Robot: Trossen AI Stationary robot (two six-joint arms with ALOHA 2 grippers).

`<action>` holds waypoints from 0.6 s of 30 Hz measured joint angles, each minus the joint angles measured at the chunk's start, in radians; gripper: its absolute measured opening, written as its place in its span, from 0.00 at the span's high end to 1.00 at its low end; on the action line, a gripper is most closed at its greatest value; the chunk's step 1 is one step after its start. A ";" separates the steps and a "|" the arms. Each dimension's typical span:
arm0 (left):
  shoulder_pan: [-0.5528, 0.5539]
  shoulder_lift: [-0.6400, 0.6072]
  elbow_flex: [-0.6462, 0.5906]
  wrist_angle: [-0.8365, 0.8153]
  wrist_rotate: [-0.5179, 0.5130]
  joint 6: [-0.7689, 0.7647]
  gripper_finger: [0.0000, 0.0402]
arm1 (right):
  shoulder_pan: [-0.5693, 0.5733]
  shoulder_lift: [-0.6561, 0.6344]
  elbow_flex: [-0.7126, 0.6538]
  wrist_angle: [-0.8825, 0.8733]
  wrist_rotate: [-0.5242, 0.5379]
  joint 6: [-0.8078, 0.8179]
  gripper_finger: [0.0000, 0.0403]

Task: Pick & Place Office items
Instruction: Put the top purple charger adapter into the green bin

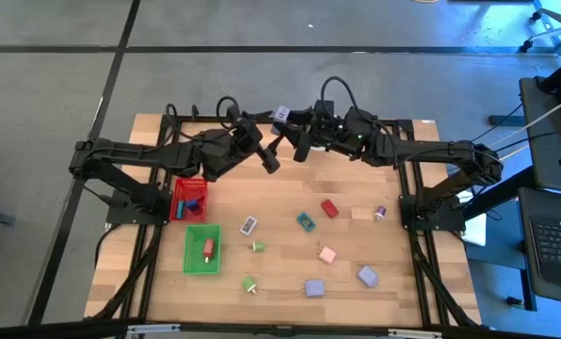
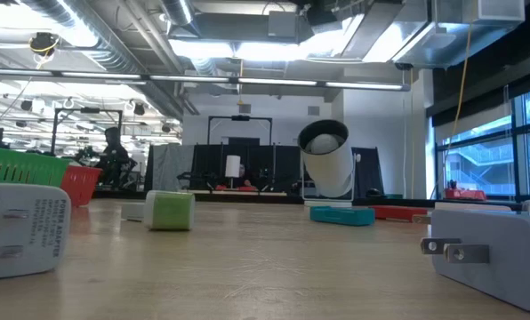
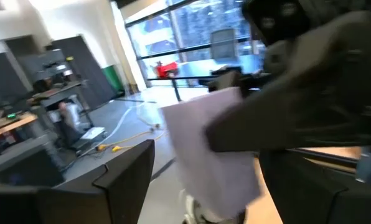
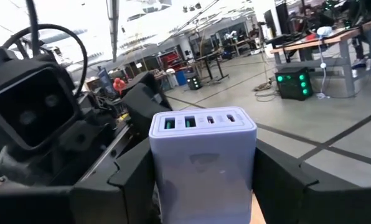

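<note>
Right pincer, raised over bench far edge, clamps one lavender charger block; left pincer close beside, state unclear. Loose on bench: two lavender blocks, one pink block, one red block.

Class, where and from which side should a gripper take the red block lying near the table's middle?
From straight above, fingers across its narrow width: the red block lies flat, oblong and skewed, with nothing touching it. The right gripper holds a lavender charger.
</note>
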 joint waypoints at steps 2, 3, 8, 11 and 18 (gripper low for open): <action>-0.001 0.000 0.000 0.004 -0.036 -0.004 0.30 | 0.000 0.001 0.000 0.011 -0.007 0.002 0.45; -0.003 0.000 0.000 0.004 -0.049 -0.004 0.30 | -0.001 0.001 0.000 0.014 -0.010 0.002 0.45; -0.008 0.000 0.000 0.003 -0.031 0.021 0.31 | 0.000 0.002 -0.001 0.016 -0.011 0.004 0.45; -0.007 0.006 0.001 0.000 -0.031 0.020 0.31 | 0.000 0.002 -0.001 0.024 -0.011 0.005 0.45; -0.007 0.019 0.001 -0.008 -0.043 0.016 0.31 | 0.000 0.002 -0.001 0.039 -0.015 0.012 0.45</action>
